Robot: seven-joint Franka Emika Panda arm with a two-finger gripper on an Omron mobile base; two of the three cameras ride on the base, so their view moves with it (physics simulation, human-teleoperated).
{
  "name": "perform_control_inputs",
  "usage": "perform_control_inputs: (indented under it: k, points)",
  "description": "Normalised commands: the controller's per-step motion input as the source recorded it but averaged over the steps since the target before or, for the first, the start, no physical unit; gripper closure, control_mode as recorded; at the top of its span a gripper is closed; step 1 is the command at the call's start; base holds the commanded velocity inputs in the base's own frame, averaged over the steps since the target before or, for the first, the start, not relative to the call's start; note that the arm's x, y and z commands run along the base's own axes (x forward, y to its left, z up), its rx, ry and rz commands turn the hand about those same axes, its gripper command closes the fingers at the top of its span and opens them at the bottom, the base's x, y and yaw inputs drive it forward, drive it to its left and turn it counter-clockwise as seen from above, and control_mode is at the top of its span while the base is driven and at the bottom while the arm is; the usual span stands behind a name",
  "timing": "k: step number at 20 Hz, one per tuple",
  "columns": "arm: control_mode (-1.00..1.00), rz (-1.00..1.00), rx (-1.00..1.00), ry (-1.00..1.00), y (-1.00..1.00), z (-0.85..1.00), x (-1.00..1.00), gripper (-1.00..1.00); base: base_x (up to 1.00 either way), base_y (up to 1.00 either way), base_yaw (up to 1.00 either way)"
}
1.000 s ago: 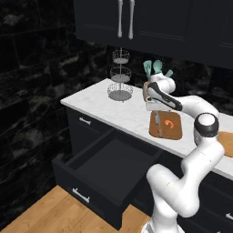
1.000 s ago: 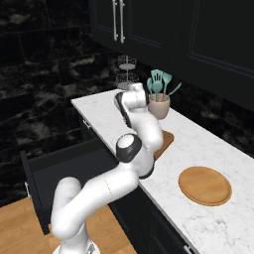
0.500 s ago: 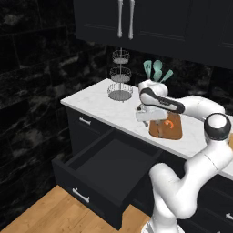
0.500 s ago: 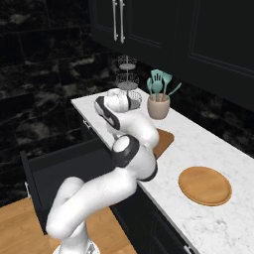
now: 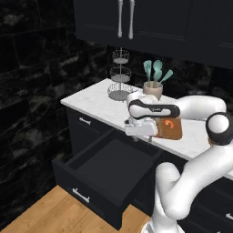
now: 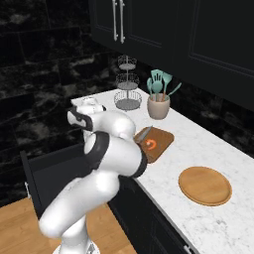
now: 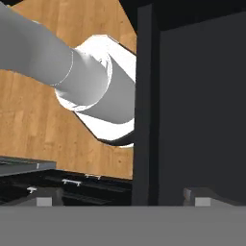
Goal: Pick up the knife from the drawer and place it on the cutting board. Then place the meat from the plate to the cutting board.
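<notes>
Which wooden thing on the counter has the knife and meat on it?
The rectangular cutting board beside the utensil pot, not the bare round plate.

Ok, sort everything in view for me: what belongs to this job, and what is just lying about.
Job: knife and meat, both on the cutting board; plate; open drawer.

Lying about: tiered wire stand; crock of teal spatulas.
</notes>
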Motion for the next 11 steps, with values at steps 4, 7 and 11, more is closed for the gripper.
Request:
perform_control_inputs:
  k: [4,7,11]
  points:
    - [-1.00,-0.10,0.01,-0.12,0.45,-0.12,-1.00,-1.00,0.00,0.00,0.00]
    - [-1.00,-0.14,0.03,-0.22,0.21,-0.05,-1.00,-1.00,0.00,0.00,0.00]
    - [-1.00,-0.11,0.00,-0.31,0.16,0.06,-1.00,-1.00,0.00,0.00,0.00]
